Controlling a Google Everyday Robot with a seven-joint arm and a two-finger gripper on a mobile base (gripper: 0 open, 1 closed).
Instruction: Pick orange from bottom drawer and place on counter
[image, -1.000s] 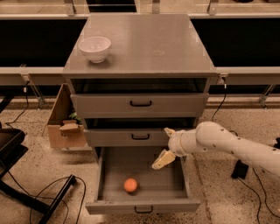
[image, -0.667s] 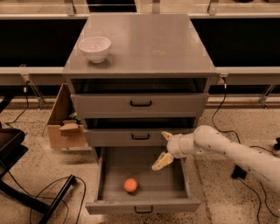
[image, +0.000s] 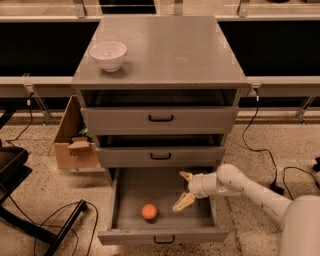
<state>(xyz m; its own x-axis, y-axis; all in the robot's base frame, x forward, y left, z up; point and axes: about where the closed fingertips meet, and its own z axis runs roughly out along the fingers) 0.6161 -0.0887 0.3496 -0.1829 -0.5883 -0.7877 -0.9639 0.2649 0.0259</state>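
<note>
The orange (image: 148, 211) lies in the open bottom drawer (image: 165, 233), near its front and left of middle. My gripper (image: 184, 189) hangs over the drawer's right half, to the right of the orange and a little above it, apart from it. Its two yellowish fingers (image: 183, 201) are spread open with nothing between them. The white arm reaches in from the lower right. The grey counter (image: 165, 50) tops the cabinet, with a white bowl (image: 108, 54) at its front left.
The two upper drawers (image: 160, 120) are slightly ajar. A cardboard box (image: 75, 142) stands left of the cabinet. Black cables (image: 60, 220) and a dark chair base lie on the floor at left; more cables run at right.
My gripper has moved left and down, further over the drawer toward the orange. The orange has not moved.
</note>
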